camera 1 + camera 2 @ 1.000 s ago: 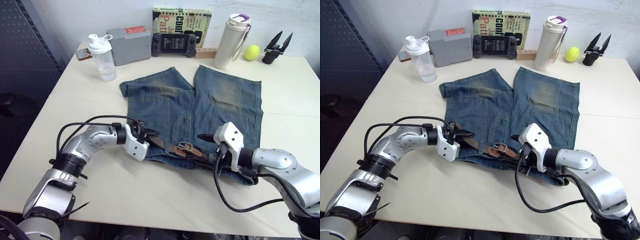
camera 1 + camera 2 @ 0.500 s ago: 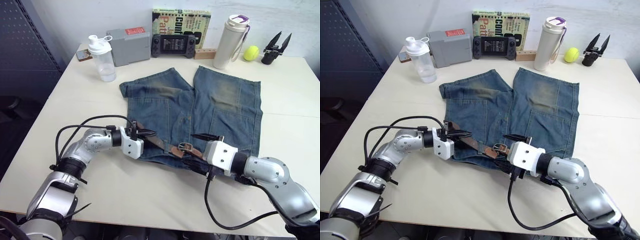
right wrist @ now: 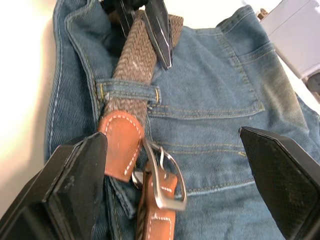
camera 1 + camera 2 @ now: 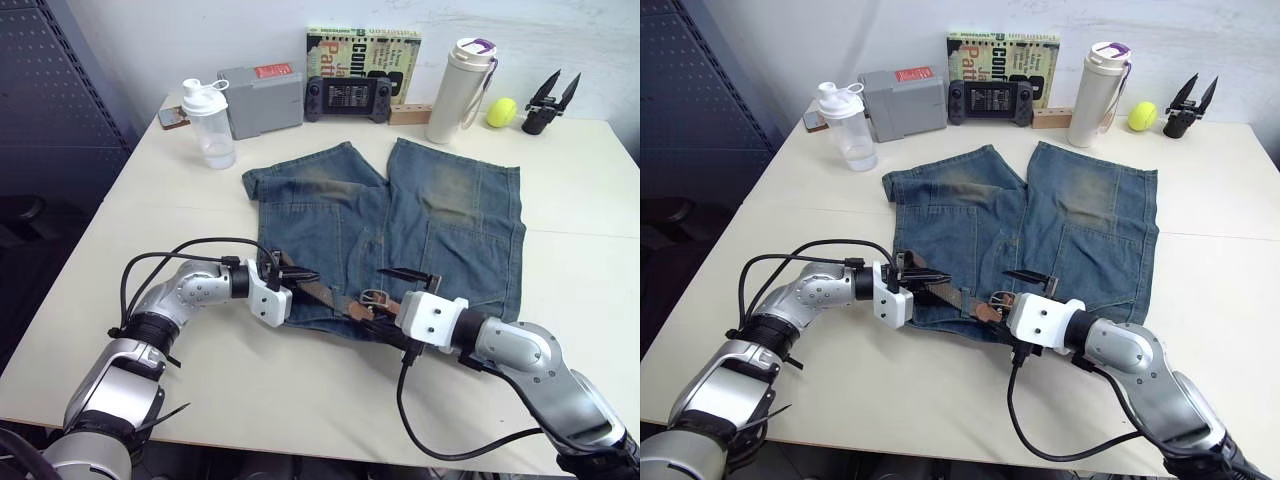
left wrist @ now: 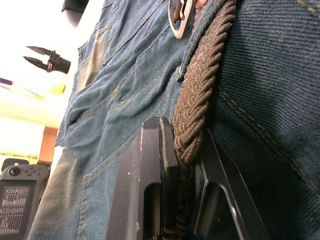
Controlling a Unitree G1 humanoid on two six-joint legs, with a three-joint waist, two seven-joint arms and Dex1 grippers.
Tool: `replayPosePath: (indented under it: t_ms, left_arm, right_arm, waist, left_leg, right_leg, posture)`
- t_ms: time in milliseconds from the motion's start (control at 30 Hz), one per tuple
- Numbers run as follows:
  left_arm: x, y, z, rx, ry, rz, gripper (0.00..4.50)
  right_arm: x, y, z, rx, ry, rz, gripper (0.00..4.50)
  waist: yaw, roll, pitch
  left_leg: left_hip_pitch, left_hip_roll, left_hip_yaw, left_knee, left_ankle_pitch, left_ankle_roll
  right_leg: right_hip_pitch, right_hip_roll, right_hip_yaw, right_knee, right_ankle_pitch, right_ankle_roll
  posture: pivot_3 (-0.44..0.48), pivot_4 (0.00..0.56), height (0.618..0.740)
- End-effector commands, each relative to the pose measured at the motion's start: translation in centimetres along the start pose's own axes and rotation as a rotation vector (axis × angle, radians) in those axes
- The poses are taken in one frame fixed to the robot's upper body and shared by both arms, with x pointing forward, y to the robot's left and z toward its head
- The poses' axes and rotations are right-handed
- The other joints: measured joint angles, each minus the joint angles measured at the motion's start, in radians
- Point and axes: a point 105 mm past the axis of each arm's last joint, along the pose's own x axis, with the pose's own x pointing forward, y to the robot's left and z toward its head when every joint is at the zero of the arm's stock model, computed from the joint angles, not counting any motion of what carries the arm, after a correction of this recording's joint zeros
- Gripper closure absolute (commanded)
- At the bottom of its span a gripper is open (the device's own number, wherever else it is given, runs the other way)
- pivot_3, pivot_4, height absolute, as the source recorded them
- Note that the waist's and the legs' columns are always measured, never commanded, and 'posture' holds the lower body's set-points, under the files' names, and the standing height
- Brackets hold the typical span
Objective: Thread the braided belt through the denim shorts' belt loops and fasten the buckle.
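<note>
The denim shorts [image 4: 400, 220] lie flat on the table with the waistband nearest me. The braided belt [image 4: 320, 293] runs along that waistband and passes under a belt loop [image 3: 129, 93]. Its tan leather end and the buckle [image 4: 375, 298] rest near the middle of the waist. My left gripper [image 4: 295, 275] is shut on the braided belt [image 5: 197, 115] at the left part of the waistband. My right gripper [image 4: 392, 300] is open, its fingers spread to either side of the buckle [image 3: 167, 185] without touching it.
Along the table's far edge stand a clear shaker bottle [image 4: 208, 125], a grey box [image 4: 262, 98], a game controller [image 4: 348, 97], a book [image 4: 365, 55], a white thermos [image 4: 455, 90], a tennis ball [image 4: 503, 110] and a spare black gripper [image 4: 548, 100].
My right gripper has turned beside the buckle. My left gripper has kept its hold on the belt.
</note>
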Motion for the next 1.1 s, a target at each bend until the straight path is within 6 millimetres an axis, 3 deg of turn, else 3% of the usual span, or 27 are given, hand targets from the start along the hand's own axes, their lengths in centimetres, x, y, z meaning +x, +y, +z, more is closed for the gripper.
replayPosePath:
  t_ms: [33,300,567,767,1000,1100]
  left_arm:
    - [0.8,-4.4,-0.1,-0.072,0.006,-0.143,4.5]
    - [0.7,-4.6,0.0,-0.068,0.0,-0.155,4.5]
    - [0.7,-4.5,0.2,-0.067,-0.007,-0.156,4.5]
    - [0.7,-4.5,0.2,-0.071,-0.009,-0.157,4.5]
    - [0.6,-4.6,0.1,-0.07,-0.004,-0.164,4.5]
    - [0.7,-4.5,0.2,-0.07,-0.008,-0.159,4.5]
  right_arm:
    - [-0.4,0.4,1.0,-0.017,-0.037,0.022,0.02]
    - [-0.4,0.8,0.9,-0.023,-0.026,0.036,0.02]
    - [0.4,-0.1,0.3,-0.031,-0.009,-0.037,0.02]
    - [0.4,-0.6,0.9,-0.04,-0.028,-0.052,0.02]
    - [-0.1,1.8,1.4,0.013,-0.055,0.08,0.02]
    - [0.4,1.4,0.6,-0.006,-0.02,0.035,0.02]
  waist:
    - [0.0,0.0,0.0]
    - [0.0,0.001,-0.001]
    - [0.0,0.001,-0.001]
    - [-0.001,0.001,-0.002]
    - [-0.001,0.001,-0.002]
    - [-0.002,0.001,-0.002]
  left_leg:
    - [0.0,0.0,0.0,0.0,0.0,0.0]
    - [0.0,0.0,0.0,0.0,0.0,0.0]
    - [0.0,0.0,0.0,0.0,0.0,0.0]
    - [0.0,0.0,0.0,0.0,0.0,0.0]
    - [0.0,0.0,0.0,-0.001,0.0,0.0]
    - [0.0,0.0,0.001,-0.001,0.0,0.0]
  right_leg:
    - [0.0,0.0,0.0,0.0,0.0,0.0]
    - [0.0,0.0,0.0,0.0,0.0,0.0]
    - [0.0,0.0,0.0,0.0,0.0,0.0]
    - [0.0,0.0,0.0,0.0,0.0,0.0]
    - [0.0,0.0,0.0,0.0,0.0,0.0]
    - [0.0,0.0,0.0,0.0,0.0,0.0]
  posture:
    - [0.0,0.15,0.731]
    - [0.0,0.15,0.731]
    - [0.0,0.15,0.731]
    - [0.0,0.15,0.731]
    - [0.0,0.15,0.731]
    - [0.0,0.15,0.731]
